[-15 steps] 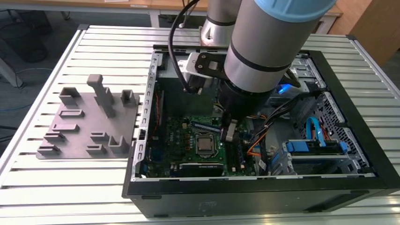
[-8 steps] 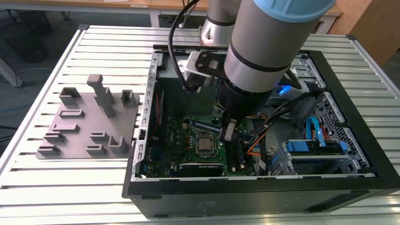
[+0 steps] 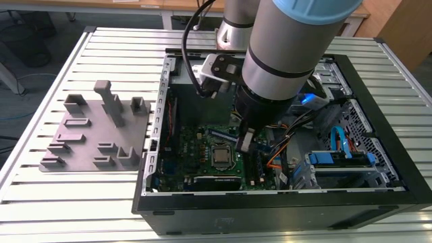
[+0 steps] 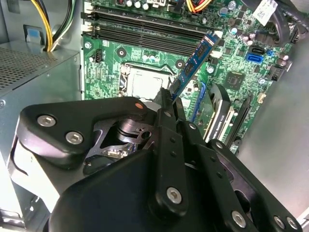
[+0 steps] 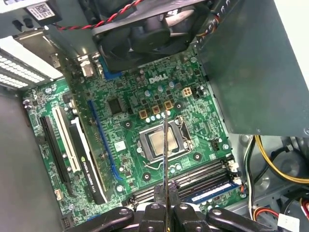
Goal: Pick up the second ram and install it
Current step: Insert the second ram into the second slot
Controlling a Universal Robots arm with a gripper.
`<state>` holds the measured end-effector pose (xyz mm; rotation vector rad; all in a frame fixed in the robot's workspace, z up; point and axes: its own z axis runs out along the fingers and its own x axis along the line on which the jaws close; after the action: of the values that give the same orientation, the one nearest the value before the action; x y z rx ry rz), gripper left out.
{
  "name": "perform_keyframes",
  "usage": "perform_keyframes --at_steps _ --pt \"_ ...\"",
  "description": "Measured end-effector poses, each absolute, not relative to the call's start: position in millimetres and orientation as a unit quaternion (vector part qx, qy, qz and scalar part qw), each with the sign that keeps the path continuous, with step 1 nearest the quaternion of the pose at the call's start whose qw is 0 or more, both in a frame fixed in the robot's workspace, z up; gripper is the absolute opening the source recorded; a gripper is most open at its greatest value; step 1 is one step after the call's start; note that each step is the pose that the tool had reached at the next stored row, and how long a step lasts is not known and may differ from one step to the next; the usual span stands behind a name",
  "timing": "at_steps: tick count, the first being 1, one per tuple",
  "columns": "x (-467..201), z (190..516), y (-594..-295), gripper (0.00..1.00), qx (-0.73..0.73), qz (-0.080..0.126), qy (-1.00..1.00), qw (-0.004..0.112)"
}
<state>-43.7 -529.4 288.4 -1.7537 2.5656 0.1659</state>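
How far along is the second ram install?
Done: pickup. The fingers are shut on the second ram, clear of the grey holder. In hand: it hangs over the motherboard near the CPU socket. Left: seating; it is not yet in a memory slot. One blue-labelled stick looks seated already.

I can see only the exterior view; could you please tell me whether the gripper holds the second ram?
Observer: Yes, in the second wrist view the gripper is shut on the second ram.
Operator: Is it seated yet?
Observer: No; in the first wrist view it shows edge-on over the processor socket, not in the memory slots.
Operator: Is any slot filled?
Observer: One holds a blue-labelled stick.
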Motion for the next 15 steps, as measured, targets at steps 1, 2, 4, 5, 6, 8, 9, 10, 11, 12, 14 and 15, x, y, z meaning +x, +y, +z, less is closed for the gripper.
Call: perform_keyframes --at_steps 1,2,4,5,6,8,9,10,11,12,14,15 --pt "-43.7 288.4 -529.4 0.14 -0.562 0.053 0.825 0.015" --pt "-43.7 288.4 -529.4 0.14 -0.56 0.053 0.827 0.015" --pt "-43.7 288.3 -529.4 0.14 -0.556 0.053 0.83 0.015" --pt "-43.7 288.3 -529.4 0.14 -0.554 0.053 0.831 0.015" --pt "-43.6 288.3 -529.4 0.14 -0.551 0.052 0.832 0.015" --pt "-43.7 288.3 -529.4 0.14 -0.547 0.052 0.835 0.015" --pt "-43.7 288.2 -529.4 0.14 -0.545 0.052 0.837 0.015" --pt "-43.7 288.2 -529.4 0.14 -0.542 0.052 0.838 0.015" --pt "-43.7 288.2 -529.4 0.14 -0.54 0.052 0.84 0.015" --pt "-43.6 288.2 -529.4 0.14 -0.537 0.051 0.842 0.015" --pt "-43.7 288.2 -529.4 0.14 -0.532 0.051 0.845 0.016" --pt "-43.7 288.2 -529.4 0.14 -0.53 0.051 0.846 0.016"
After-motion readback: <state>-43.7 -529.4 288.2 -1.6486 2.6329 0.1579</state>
